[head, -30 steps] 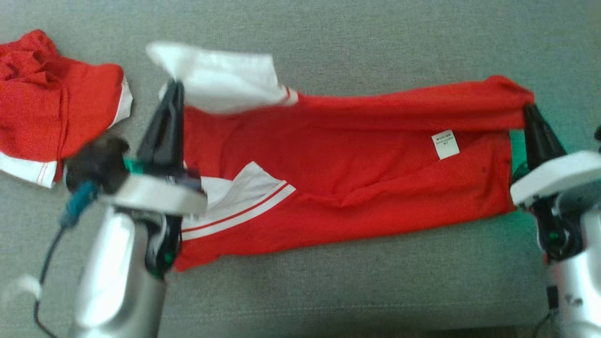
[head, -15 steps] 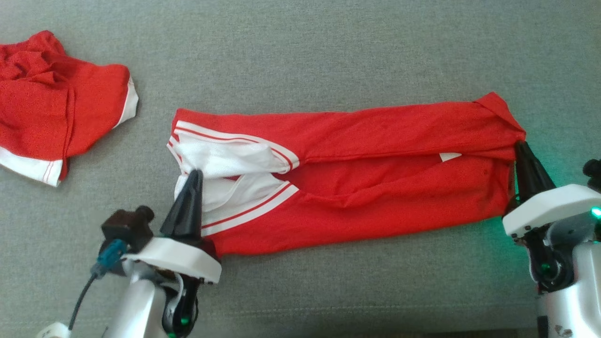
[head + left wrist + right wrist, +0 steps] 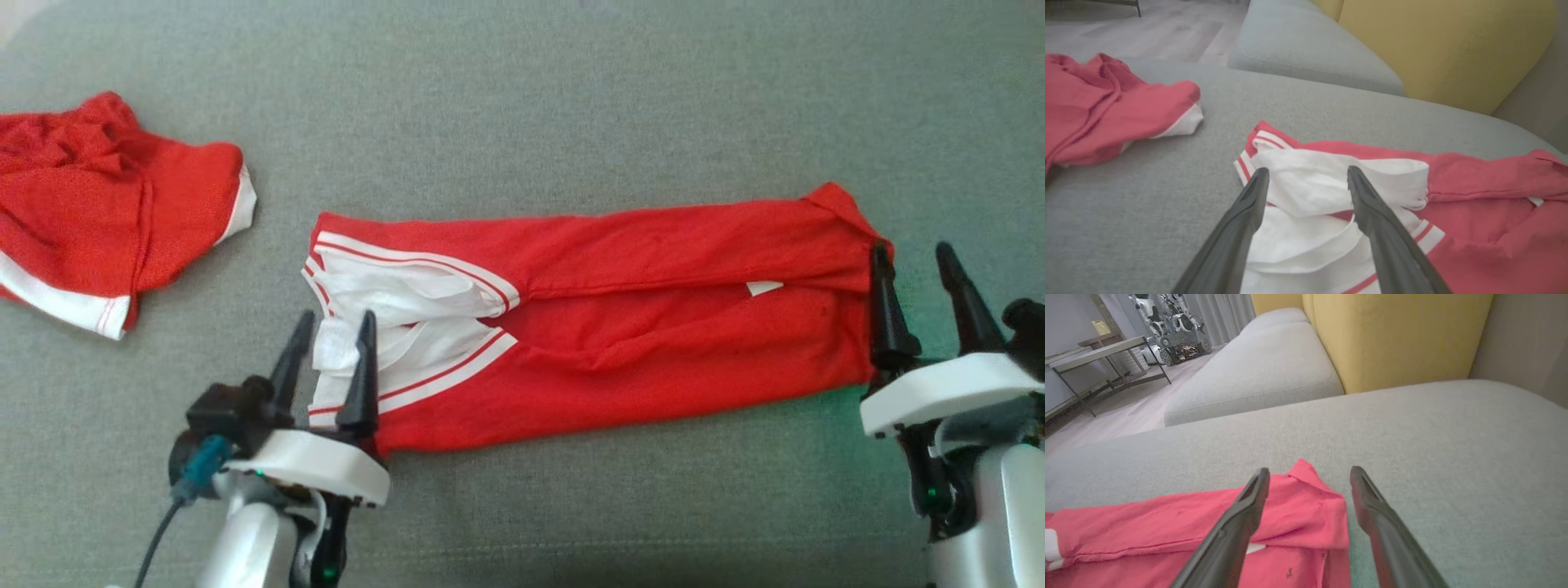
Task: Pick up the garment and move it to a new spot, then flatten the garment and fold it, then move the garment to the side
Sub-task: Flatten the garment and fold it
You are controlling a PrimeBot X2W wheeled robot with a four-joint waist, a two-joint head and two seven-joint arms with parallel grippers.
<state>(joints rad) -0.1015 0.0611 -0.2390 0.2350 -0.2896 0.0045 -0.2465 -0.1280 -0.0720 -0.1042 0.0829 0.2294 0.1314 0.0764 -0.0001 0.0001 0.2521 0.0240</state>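
Garment (image 3: pixel 653 327) and one other red heap (image 3: pixel 98 212); left gripper (image 3: pixel 339 316), right gripper (image 3: pixel 911 247) both open.

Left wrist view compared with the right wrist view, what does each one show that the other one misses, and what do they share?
Left wrist view's own: the open left gripper over the white striped end of the garment, and a second red garment crumpled to the left. Right wrist view's own: the open right gripper at the garment's plain red corner, plus a metal-legged table and machinery far back. Shared: the red garment, the grey sofa seat and the yellow backrest.
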